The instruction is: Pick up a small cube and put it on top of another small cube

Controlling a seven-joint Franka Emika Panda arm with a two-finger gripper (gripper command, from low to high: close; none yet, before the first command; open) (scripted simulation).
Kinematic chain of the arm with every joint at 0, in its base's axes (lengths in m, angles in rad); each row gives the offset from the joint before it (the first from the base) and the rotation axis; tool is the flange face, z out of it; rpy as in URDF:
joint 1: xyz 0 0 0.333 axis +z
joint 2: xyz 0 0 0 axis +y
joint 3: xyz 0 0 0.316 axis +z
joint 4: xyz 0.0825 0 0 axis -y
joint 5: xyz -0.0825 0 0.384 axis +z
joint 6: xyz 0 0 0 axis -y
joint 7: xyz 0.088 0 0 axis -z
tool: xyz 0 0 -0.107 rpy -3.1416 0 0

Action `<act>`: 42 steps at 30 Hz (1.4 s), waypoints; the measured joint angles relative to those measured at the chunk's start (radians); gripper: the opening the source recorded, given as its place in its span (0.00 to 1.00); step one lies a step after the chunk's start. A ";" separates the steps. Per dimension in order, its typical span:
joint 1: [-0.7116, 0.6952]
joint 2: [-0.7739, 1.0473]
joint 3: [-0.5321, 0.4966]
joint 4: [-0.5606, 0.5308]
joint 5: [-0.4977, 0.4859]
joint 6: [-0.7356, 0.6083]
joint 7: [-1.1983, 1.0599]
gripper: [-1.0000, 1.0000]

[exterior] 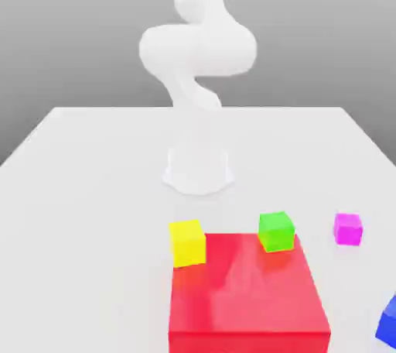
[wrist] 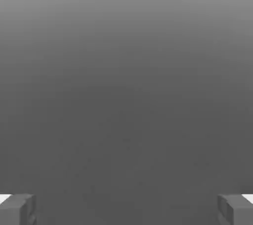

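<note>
The small cube (exterior: 348, 229), glossy magenta, sits on the white table (exterior: 93, 189) at the exterior view's right, apart from the other blocks. A green cube (exterior: 276, 231) and a yellow cube (exterior: 187, 242) of about the same size stand at the far corners of a large red block (exterior: 247, 297). My gripper (wrist: 126, 210) is open in the hand view, its two grey fingertips (wrist: 17, 209) far apart with nothing between them, facing a plain grey background. The white arm (exterior: 197, 49) rises from its base past the exterior view's top edge.
A blue block (exterior: 389, 320) is cut off by the exterior view's right edge, near the front. The arm's round base (exterior: 198, 169) stands mid-table behind the blocks. The large red block is much bigger than the small cubes.
</note>
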 joint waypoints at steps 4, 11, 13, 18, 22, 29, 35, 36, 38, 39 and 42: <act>0.016 0.134 0.125 -0.075 0.027 0.087 0.148 0.50; 0.050 0.356 0.348 -0.201 0.036 0.233 0.422 0.50; 0.065 0.422 0.407 -0.238 0.025 0.275 0.510 0.50; 0.095 0.597 0.553 -0.328 -0.042 0.380 0.759 0.50; 0.187 0.751 0.593 -0.399 -0.167 0.460 1.009 0.50; 0.419 0.974 0.332 -0.377 -0.503 0.590 1.326 0.50; 0.542 1.052 0.185 -0.352 -0.616 0.648 1.415 0.00; 0.542 1.052 0.185 -0.352 -0.616 0.648 1.415 0.00; 0.561 1.064 0.162 -0.348 -0.633 0.658 1.428 0.00; 0.550 1.057 0.176 -0.350 -0.622 0.652 1.420 0.00; 0.463 0.991 0.286 -0.373 -0.518 0.607 1.339 0.00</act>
